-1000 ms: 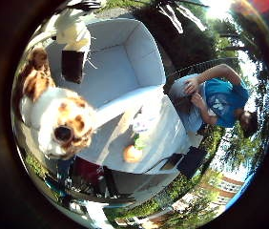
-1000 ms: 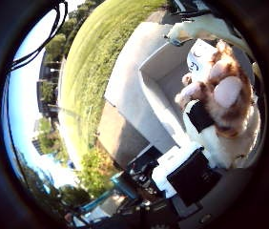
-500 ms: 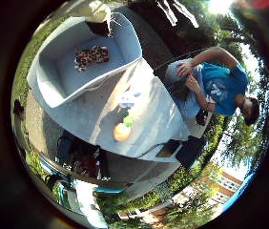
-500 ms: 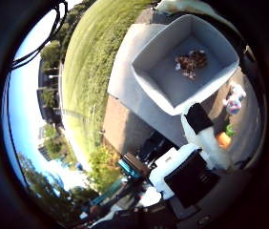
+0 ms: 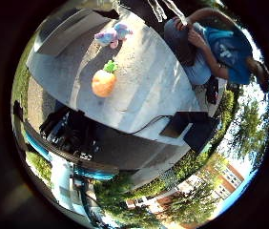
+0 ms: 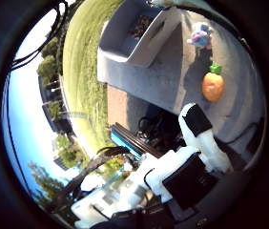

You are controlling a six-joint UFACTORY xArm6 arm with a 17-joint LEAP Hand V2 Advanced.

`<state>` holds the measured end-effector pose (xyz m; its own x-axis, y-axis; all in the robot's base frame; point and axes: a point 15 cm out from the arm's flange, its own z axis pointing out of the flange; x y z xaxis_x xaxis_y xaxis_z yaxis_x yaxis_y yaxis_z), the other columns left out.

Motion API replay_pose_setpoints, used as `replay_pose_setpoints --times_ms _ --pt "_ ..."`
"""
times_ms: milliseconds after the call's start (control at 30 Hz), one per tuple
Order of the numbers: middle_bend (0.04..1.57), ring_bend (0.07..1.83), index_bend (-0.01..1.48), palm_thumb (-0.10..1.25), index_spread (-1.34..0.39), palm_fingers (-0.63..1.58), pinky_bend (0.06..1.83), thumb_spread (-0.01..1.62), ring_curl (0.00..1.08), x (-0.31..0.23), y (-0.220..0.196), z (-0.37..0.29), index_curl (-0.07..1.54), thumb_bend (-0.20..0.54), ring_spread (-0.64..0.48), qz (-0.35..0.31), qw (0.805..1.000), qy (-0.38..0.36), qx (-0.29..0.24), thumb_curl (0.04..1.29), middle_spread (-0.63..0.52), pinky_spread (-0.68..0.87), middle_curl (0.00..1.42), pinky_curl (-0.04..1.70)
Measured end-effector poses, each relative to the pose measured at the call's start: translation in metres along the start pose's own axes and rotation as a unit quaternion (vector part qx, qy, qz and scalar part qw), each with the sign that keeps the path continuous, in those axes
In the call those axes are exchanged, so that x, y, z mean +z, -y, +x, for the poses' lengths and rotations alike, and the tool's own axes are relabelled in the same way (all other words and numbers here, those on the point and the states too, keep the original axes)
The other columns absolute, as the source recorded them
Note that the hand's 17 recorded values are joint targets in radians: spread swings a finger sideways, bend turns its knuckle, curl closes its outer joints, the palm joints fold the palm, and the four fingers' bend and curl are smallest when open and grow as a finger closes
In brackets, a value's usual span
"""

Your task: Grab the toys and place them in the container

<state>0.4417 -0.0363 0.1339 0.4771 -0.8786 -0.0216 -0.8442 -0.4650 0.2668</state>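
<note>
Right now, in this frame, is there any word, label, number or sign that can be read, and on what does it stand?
None can be read.
The orange toy, the pink and blue plush toy and the container on the table show no print.
The pale mark on a person's blue shirt is too blurred to read.
The building beyond the trees shows no legible sign.

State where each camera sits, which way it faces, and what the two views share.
Little finger side palm view: on the palm, looking down at the table with the orange toy and pastel plush toy; part of a finger shows at the top edge.
Thumb side palm view: on the palm, facing the container and lawn; the hand shows, one finger straight.
Shared: table, container, both toys.
</note>
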Motion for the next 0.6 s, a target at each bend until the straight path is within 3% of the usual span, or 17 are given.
replay_pose_setpoints --times_ms 133,600 --pt "0.14 0.33 0.26 0.77 -0.38 0.01 0.40 1.19 0.32 0.039 -0.014 0.020 0.28 -0.021 0.26 0.001 1.000 -0.004 0.016 0.47 0.05 0.42 0.26 0.39" --pt "0.15 0.33 0.17 0.70 -0.32 0.01 0.45 1.15 0.33 0.168 0.003 0.018 0.29 -0.035 0.28 -0.053 0.997 0.016 0.045 0.42 0.05 0.44 0.26 0.36"
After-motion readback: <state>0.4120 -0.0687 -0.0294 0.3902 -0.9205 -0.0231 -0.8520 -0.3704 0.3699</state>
